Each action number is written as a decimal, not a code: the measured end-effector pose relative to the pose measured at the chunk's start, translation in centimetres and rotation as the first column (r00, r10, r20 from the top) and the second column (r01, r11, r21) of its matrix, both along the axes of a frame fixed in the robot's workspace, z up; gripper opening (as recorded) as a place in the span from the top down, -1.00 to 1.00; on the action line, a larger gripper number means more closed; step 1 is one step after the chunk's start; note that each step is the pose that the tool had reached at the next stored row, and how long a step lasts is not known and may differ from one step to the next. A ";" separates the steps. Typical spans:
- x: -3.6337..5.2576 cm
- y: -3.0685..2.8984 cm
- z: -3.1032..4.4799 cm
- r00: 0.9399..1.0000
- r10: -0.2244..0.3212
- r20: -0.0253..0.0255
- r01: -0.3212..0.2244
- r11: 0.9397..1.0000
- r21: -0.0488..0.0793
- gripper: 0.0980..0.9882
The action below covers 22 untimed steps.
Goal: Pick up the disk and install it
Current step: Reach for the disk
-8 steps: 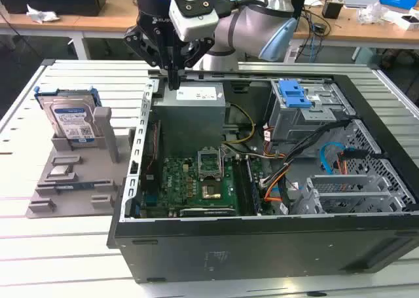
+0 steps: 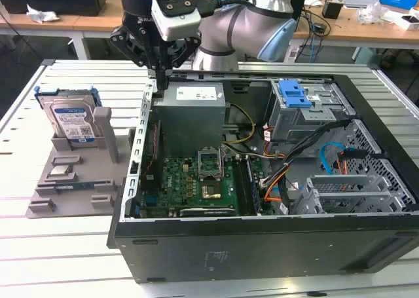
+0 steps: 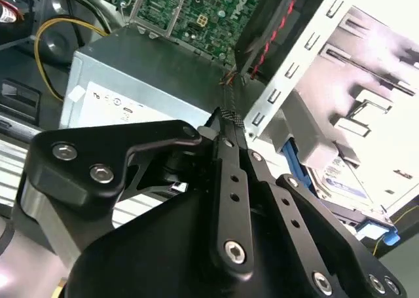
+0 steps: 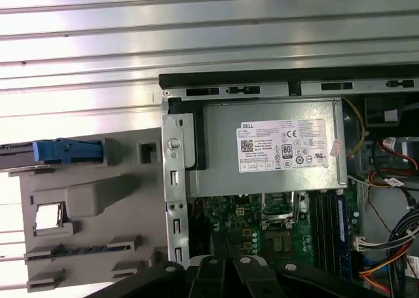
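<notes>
Your black tool (image 2: 161,83) hangs over the back edge of the open black computer case (image 2: 262,242), fingers pressed together, holding nothing. The flat silver disk in its blue frame (image 2: 71,120) stands in a grey holder (image 2: 65,180) near the edge of the pale slatted worktop (image 2: 65,259) on the exterior view's left. I think the pick-up is not done yet. It calls for spread fingers.

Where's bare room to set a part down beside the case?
Bare slats of the table between the tray holding the disk and the near edge, at the exterior view's left; also behind the tray. Crowded inside the case: board, cables.
</notes>
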<state>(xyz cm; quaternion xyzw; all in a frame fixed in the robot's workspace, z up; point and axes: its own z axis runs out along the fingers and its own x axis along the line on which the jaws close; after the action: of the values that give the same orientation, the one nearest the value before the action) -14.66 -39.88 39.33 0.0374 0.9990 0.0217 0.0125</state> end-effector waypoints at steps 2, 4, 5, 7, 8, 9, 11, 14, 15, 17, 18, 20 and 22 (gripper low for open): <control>-1.13 0.00 0.00 1.000 0.000 0.000 0.000 1.000 0.000 0.98; -1.67 0.00 0.00 1.000 0.000 0.000 0.000 1.000 0.000 0.98; -2.13 0.00 0.00 1.000 0.000 0.000 0.000 1.000 0.000 0.98; -3.49 0.00 0.00 1.000 0.000 0.000 0.000 1.000 0.000 0.98; -3.63 0.00 0.00 1.000 0.000 0.000 0.000 1.000 0.000 0.98; -3.82 0.00 0.00 1.000 0.000 0.000 0.000 1.000 0.000 0.98; -4.16 0.00 0.00 1.000 0.000 0.000 0.000 1.000 0.000 0.98; -4.74 0.00 0.00 1.000 0.000 0.000 0.000 1.000 0.000 0.98; -4.90 0.00 0.00 1.000 0.000 0.000 0.000 1.000 0.000 0.98; -5.25 0.00 0.00 1.000 0.000 0.000 0.000 1.000 0.000 0.98; -5.40 0.00 0.00 1.000 0.000 0.000 0.000 1.000 0.000 0.98; -5.78 0.00 0.00 1.000 0.000 0.000 0.000 1.000 0.000 0.98; -6.32 0.00 0.00 1.000 0.000 0.000 0.000 1.000 0.000 0.98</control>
<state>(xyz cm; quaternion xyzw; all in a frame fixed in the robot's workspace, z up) -20.97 -39.89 39.33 0.0374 0.9990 0.0217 0.0125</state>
